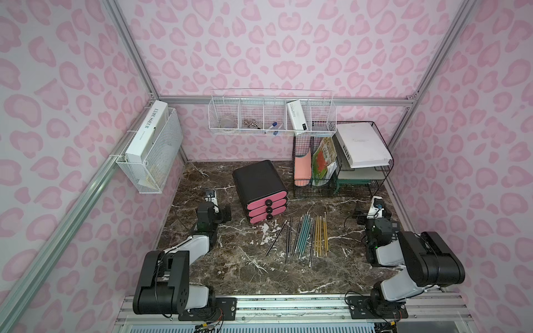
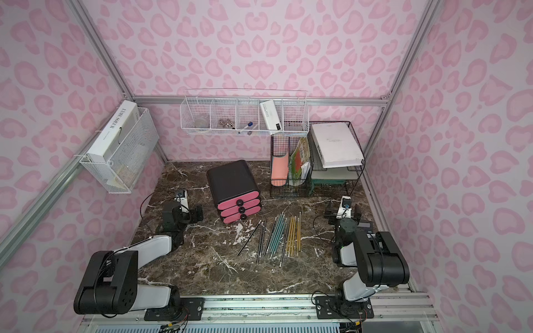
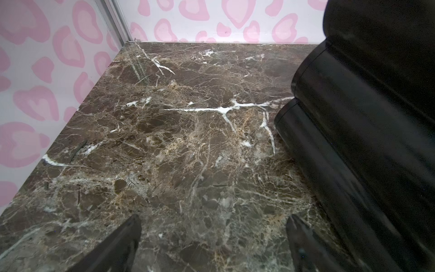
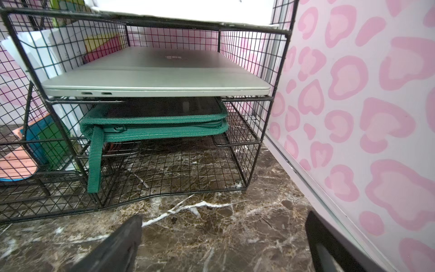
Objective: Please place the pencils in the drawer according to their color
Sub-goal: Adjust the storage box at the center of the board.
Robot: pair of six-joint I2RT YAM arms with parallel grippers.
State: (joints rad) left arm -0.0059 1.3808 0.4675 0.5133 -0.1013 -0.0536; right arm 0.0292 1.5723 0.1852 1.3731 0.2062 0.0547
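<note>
Left end effector [image 3: 215,219]: jaws apart, empty; beside it the drawer [image 3: 353,141], black side only. Right end effector [image 4: 224,216]: jaws apart, facing wire rack [image 4: 242,47], laptop [image 4: 155,77]. Pencils [image 1: 304,235]: on bench [image 1: 230,259] before drawer's pink fronts, top views only.

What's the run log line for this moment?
pencils: loose on table | drawers: shut | left fingers: open, empty | right fingers: open, empty

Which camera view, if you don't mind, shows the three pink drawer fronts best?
The top views: both show all three pink drawer fronts, shut. The left wrist view catches only the black side of the cabinet; the right wrist view shows none.
</note>
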